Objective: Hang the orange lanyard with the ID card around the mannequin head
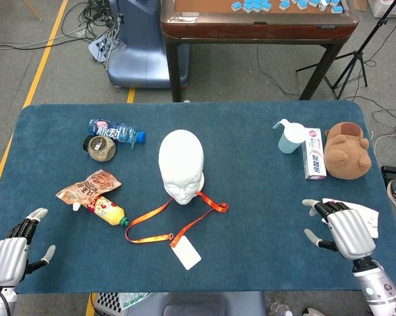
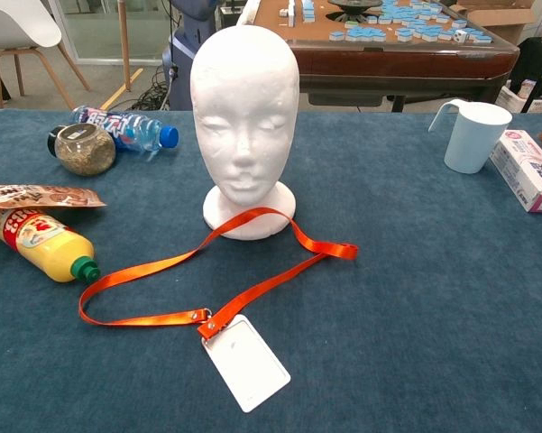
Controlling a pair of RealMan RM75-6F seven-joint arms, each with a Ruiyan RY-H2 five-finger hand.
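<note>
A white mannequin head point(image 1: 181, 166) point(image 2: 243, 117) stands upright at the middle of the blue table. An orange lanyard point(image 1: 165, 220) point(image 2: 207, 271) lies flat on the cloth in front of its base, looping left and right. Its white ID card point(image 1: 186, 253) point(image 2: 246, 362) lies at the near end of the strap. My left hand point(image 1: 16, 243) is held above the near left corner, fingers apart and holding nothing. My right hand point(image 1: 339, 225) is held above the table at the near right, fingers spread, also holding nothing. Both hands are far from the lanyard and do not show in the chest view.
Left of the head lie a water bottle point(image 1: 115, 131), a small jar point(image 1: 100, 147), a snack pouch point(image 1: 89, 186) and a yellow bottle point(image 1: 107, 212). At the right stand a pale blue jug point(image 1: 290, 137), a toothpaste box point(image 1: 313, 158) and a brown plush toy point(image 1: 346, 151). White cloth point(image 1: 366, 214) lies by my right hand.
</note>
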